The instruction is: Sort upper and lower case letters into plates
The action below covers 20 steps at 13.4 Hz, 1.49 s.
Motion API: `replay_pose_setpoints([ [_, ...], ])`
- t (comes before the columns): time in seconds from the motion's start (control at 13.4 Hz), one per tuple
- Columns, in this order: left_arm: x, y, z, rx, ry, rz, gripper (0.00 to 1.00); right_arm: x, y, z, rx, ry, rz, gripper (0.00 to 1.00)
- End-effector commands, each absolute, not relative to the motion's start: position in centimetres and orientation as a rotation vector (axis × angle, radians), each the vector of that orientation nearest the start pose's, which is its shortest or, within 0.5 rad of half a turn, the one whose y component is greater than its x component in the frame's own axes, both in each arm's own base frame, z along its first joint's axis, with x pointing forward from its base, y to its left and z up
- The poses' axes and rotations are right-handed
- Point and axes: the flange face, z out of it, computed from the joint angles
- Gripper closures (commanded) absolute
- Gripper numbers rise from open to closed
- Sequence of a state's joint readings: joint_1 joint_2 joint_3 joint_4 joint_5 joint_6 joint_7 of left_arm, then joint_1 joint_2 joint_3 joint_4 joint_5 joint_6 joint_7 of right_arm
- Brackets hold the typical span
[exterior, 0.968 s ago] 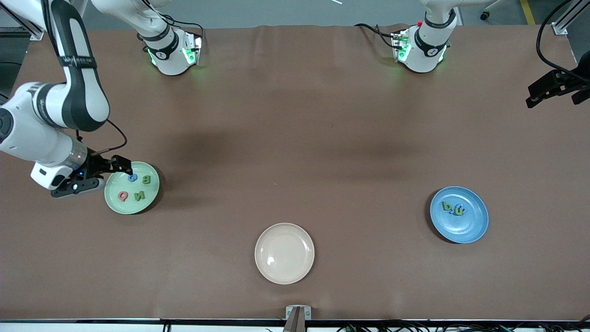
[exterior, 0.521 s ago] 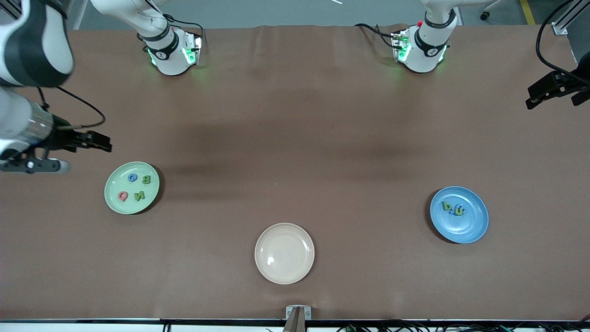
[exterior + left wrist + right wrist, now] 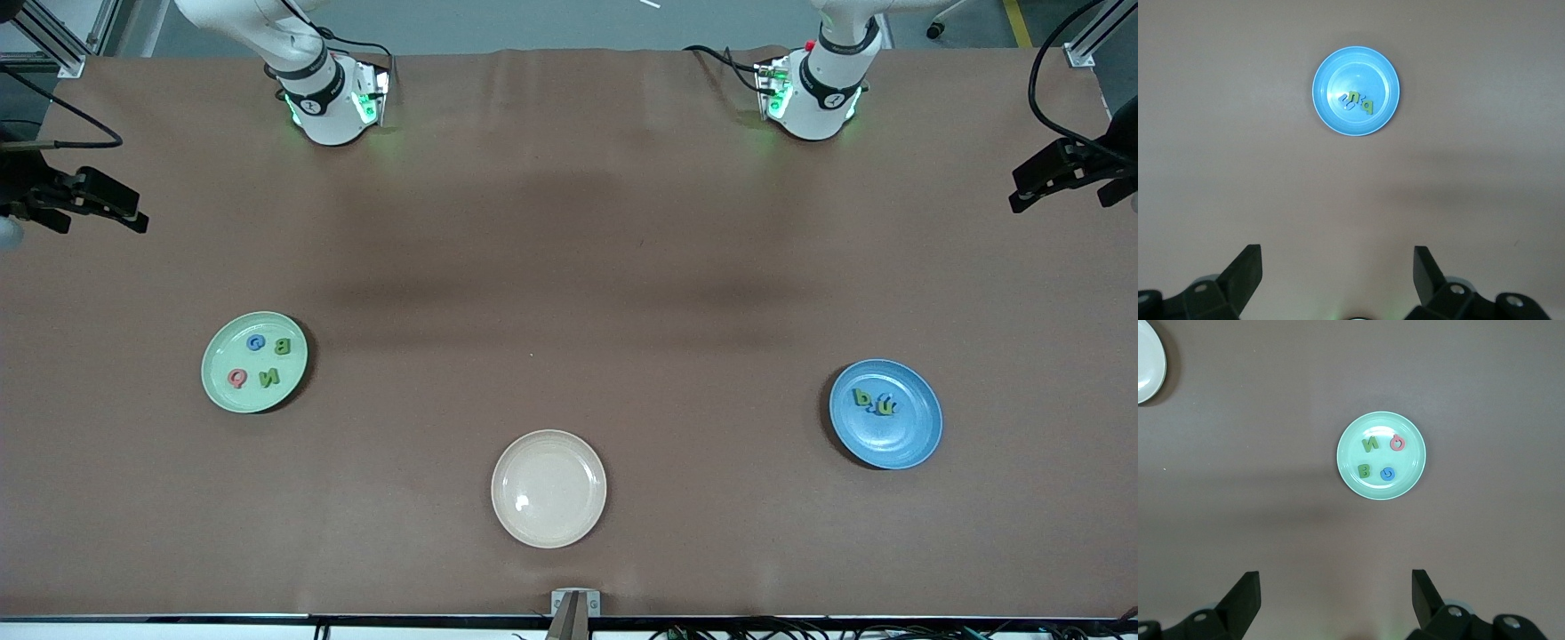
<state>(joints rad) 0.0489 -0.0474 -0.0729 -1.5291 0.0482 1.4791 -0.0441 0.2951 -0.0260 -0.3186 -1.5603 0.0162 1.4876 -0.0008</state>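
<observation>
The mint green plate (image 3: 258,402) lies toward the right arm's end of the table. It holds a blue G (image 3: 256,342), a green B (image 3: 282,347), a pink-red Q (image 3: 237,379) and a green N (image 3: 269,377). The right wrist view shows the same plate (image 3: 1413,457) from high above. The blue plate (image 3: 889,446) lies toward the left arm's end, with green and blue lower case letters (image 3: 876,402) bunched together in it. My right gripper (image 3: 133,212) hangs open and empty at its table end. My left gripper (image 3: 1018,191) waits open at the other end, looking down at the blue plate (image 3: 1338,72).
A cream-beige plate (image 3: 548,524) with nothing in it sits near the front camera's edge, midway between the two coloured plates. Both arm bases (image 3: 333,98) stand along the back edge. A brown cloth (image 3: 569,267) covers the table.
My right gripper has risen from the rim of the mint green plate and drawn back toward its end of the table, empty. The left arm has barely moved.
</observation>
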Motion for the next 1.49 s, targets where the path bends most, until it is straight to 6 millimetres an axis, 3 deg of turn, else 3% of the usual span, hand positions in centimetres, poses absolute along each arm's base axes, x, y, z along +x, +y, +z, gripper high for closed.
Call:
replay_pose_setpoints([
  [0.0,53.3,-1.5,65.9,-3.104,0.006,-0.018,0.00,53.5,-1.3,63.6,-3.127,0.062,0.070,0.00],
  [0.15,53.6,-2.1,66.2,-3.105,0.023,-0.061,0.00,53.8,-2.4,63.9,-3.125,0.097,0.050,0.00],
  [0.3,53.6,-2.4,66.2,-3.106,0.033,-0.061,0.00,53.9,-2.2,64.0,-3.131,0.096,0.044,0.00],
  [0.37,53.6,-2.2,66.3,-3.106,0.028,-0.066,0.00,53.9,-1.1,64.0,-3.139,0.068,0.041,0.00],
  [0.74,53.3,-1.9,66.8,-3.104,0.020,-0.078,0.00,53.9,-0.6,64.0,-3.144,0.056,0.039,0.00],
  [1.27,53.3,-1.8,67.1,-3.096,0.021,-0.080,0.00,53.9,-1.2,64.2,-3.143,0.070,0.034,0.00],
  [1.41,53.3,-1.9,67.1,-3.098,0.026,-0.080,0.00,54.0,-1.2,65.2,-3.142,0.070,-0.002,0.00],
])
